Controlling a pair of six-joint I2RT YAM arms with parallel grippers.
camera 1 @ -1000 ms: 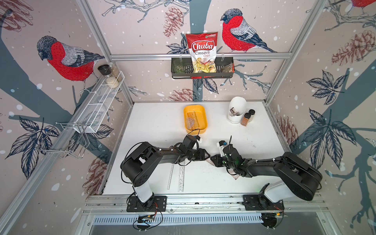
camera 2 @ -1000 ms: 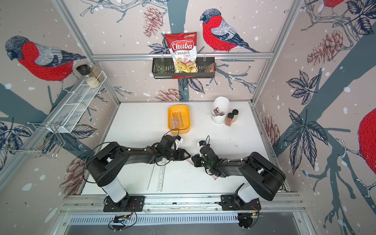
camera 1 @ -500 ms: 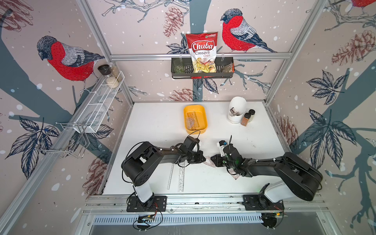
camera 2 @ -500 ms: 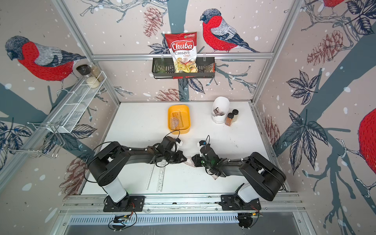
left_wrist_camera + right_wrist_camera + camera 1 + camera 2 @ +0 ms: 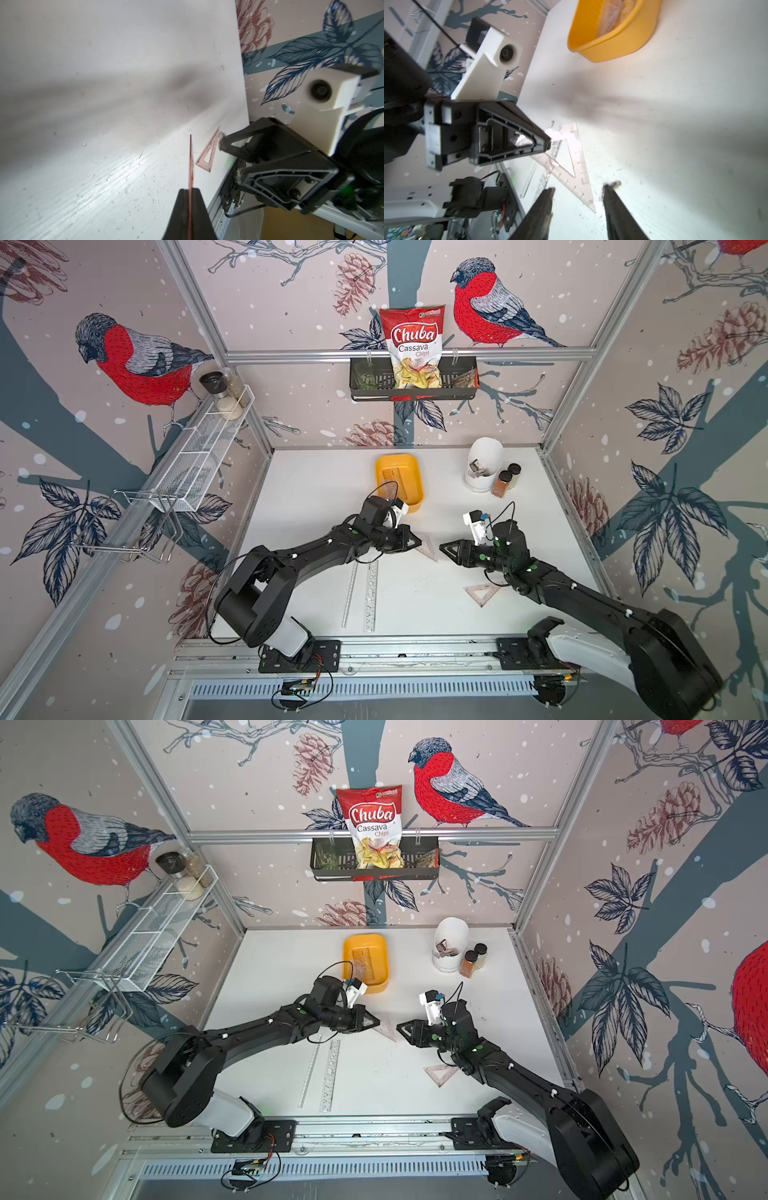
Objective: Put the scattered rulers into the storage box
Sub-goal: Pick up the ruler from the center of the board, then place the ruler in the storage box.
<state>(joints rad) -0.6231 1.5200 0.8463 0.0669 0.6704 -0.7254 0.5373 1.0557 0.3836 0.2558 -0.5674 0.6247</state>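
Left gripper [image 5: 417, 540] is clamped tight on one corner of a pinkish triangle ruler [image 5: 429, 550]. In the left wrist view the triangle [image 5: 190, 164] runs edge-on straight out from between the closed jaws. In both top views its flat face shows, and it is held tilted, well up off the white table [image 5: 316, 506]. The far corner hangs clear of the surface. Right gripper [image 5: 441, 548] faces it from the opposite side with jaws partly apart and nothing in them. Its tips are just beside the triangle's free end and not pinching it, as the right wrist view shows [image 5: 580, 188]. The relation that matters is that the yellow storage box [image 5: 419, 485] lies behind the left gripper toward the back wall, and the left wrist is almost against its near corner. The left arm is clearly the nearer one, and the right arm is well apart from the box. The triangle points away from the box, so my read is that the carry is a swing back and over the low wall. The box already has some see-through pieces in it. On the table are a second triangle [image 5: 482, 600] by the right forearm, plus a thin clear ruler [image 5: 350, 597] and a stencil ruler [image 5: 371, 597] side by side near the front.
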